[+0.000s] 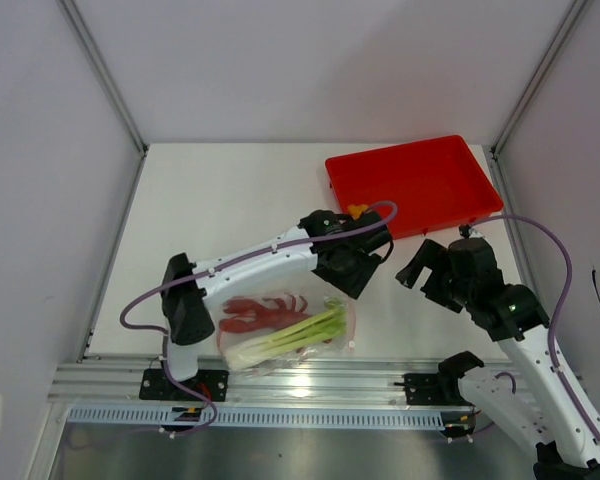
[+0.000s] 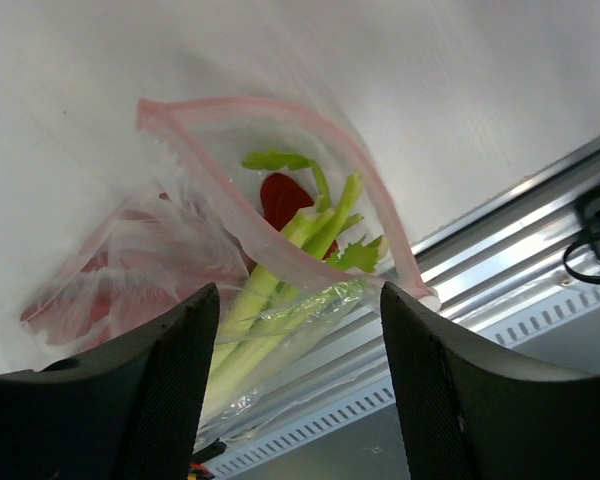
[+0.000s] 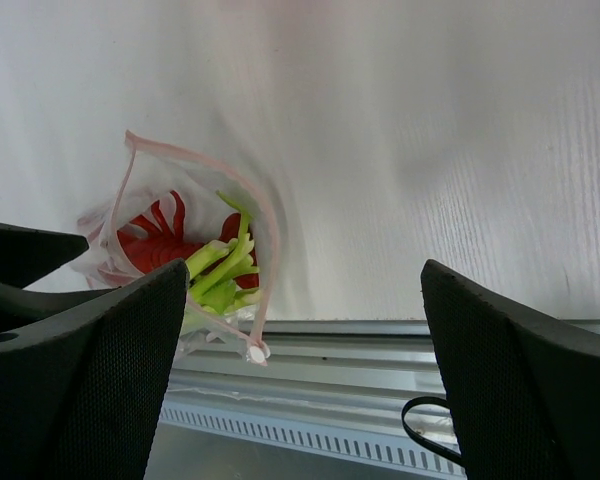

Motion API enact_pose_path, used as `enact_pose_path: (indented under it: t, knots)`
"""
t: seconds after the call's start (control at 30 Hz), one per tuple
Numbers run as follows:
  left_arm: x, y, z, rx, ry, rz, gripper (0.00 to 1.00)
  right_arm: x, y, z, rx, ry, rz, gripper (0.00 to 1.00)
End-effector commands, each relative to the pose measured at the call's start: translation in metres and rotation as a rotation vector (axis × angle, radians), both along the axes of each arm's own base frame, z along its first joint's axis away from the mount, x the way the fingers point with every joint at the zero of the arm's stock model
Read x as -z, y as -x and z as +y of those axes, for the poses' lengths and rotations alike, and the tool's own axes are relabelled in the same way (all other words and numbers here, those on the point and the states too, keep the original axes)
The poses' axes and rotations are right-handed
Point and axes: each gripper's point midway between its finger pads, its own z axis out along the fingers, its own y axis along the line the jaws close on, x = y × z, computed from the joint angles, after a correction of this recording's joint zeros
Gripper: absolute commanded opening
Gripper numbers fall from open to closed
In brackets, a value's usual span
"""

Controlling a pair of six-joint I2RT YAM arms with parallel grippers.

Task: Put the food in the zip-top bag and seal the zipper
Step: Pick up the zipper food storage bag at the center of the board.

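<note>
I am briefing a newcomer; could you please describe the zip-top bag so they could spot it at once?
Start at the metal rail along the near edge of the table; just beyond it, under the left arm, lies the zip-top bag. Unlike the solid red tray at far right, it is clear, pink-rimmed, holding a green stalk and a red spiky piece.

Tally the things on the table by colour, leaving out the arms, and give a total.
Red: 2, the tray and the spiky piece
Green: 1, the leafy stalk
Yellow-orange: 1, the small piece
Clear: 1, the zip-top bag
Total: 5
</note>
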Motion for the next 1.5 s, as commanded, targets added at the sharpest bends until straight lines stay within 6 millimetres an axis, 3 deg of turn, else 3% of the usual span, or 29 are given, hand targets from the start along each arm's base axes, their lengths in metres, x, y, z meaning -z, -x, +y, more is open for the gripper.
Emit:
enact_pose_path:
  t: [0.0,0.43,0.6,0.9,1.0,1.1,1.23,1.4,1.47]
  knots:
    - [-0.005,-0.005,0.007,-0.019,-0.05,-0.047,0.69,-0.013,-0.002,-0.006,0.036,0.001,-0.03,0.99]
    - [0.001,-0.02,-0.021,-0.064,0.009,-0.042,0.73,-0.01,0.002,-0.002,-0.008,-0.01,-0.041,0.99]
    - [0.023,-0.021,-0.007,-0.094,-0.074,-0.035,0.65,-0.013,0.003,-0.002,-0.016,-0.013,-0.051,0.99]
    - [0.033,-0.023,0.021,-0.123,-0.197,-0.11,0.58,-0.012,0.0,0.002,-0.038,-0.013,-0.049,0.99]
    - [0.038,-0.023,0.027,-0.132,-0.229,-0.119,0.49,-0.008,-0.001,0.002,-0.045,-0.001,-0.042,0.99]
    - [0.034,-0.021,0.03,-0.139,-0.208,-0.126,0.34,-0.002,-0.003,0.004,-0.058,0.009,-0.029,0.99]
    - [0.034,-0.015,0.043,-0.146,-0.206,-0.114,0.01,0.005,-0.009,0.017,-0.107,-0.02,-0.002,0.99]
    - [0.009,-0.012,0.054,-0.168,-0.132,-0.14,0.0,-0.002,-0.032,0.025,-0.119,-0.051,-0.022,1.0]
    - [-0.011,-0.008,0.061,-0.171,-0.082,-0.158,0.01,-0.005,-0.048,0.022,-0.102,-0.063,-0.03,0.99]
